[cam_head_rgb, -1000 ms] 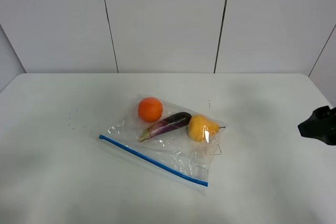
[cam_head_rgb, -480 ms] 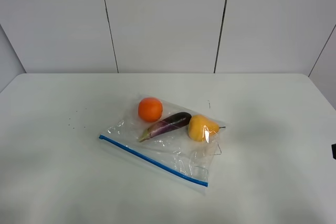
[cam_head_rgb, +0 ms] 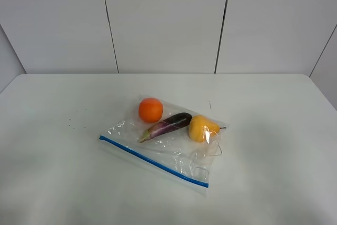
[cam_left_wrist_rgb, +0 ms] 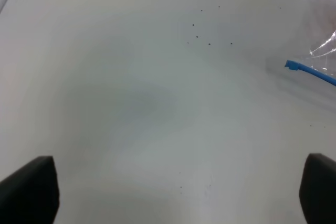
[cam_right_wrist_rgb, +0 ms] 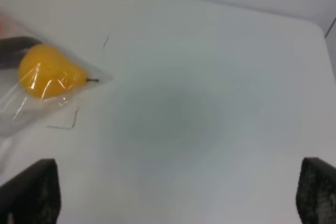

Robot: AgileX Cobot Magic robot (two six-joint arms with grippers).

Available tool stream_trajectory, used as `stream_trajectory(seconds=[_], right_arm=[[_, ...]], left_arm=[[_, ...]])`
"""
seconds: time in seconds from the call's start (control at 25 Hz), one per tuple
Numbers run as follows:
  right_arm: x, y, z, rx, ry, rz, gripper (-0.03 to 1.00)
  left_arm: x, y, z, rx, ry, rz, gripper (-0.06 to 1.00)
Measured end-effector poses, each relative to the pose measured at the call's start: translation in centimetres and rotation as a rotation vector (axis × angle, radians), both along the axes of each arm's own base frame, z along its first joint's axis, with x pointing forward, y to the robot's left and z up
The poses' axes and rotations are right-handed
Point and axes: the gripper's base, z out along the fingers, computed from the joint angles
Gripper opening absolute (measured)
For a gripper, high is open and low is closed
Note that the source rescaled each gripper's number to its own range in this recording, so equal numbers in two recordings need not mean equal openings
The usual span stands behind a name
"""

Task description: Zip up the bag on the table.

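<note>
The clear bag (cam_head_rgb: pixel 181 154) lies flat in the middle of the white table (cam_head_rgb: pixel 274 130). Its blue zipper strip (cam_head_rgb: pixel 152 160) runs along the near edge. Inside are an orange (cam_head_rgb: pixel 150 109), a purple eggplant (cam_head_rgb: pixel 169 124) and a yellow pear (cam_head_rgb: pixel 201 128). Neither gripper shows in the high view. In the left wrist view my left gripper (cam_left_wrist_rgb: pixel 178 192) is open above bare table, the zipper's end (cam_left_wrist_rgb: pixel 310 72) off to one side. In the right wrist view my right gripper (cam_right_wrist_rgb: pixel 178 192) is open, apart from the pear (cam_right_wrist_rgb: pixel 44 72) in the bag's corner.
White wall panels (cam_head_rgb: pixel 166 19) stand behind the table's far edge. A few small dark specks (cam_head_rgb: pixel 73 122) mark the table left of the bag. A thin bent wire-like mark (cam_head_rgb: pixel 218 151) lies by the bag's right side.
My right arm, a dark shape at the right edge of the high view, has drawn back out of that view. The bag has not moved.
</note>
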Motion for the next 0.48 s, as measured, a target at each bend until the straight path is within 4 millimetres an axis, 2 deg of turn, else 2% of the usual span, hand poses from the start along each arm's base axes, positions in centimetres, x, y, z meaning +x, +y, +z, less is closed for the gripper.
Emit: stream_trajectory(seconds=[0.48], right_arm=[[-0.52,-0.09,-0.72,0.021,-0.008,-0.023,1.0]], left_arm=[[0.0,0.0,0.0,0.0,0.0,0.0,0.99]])
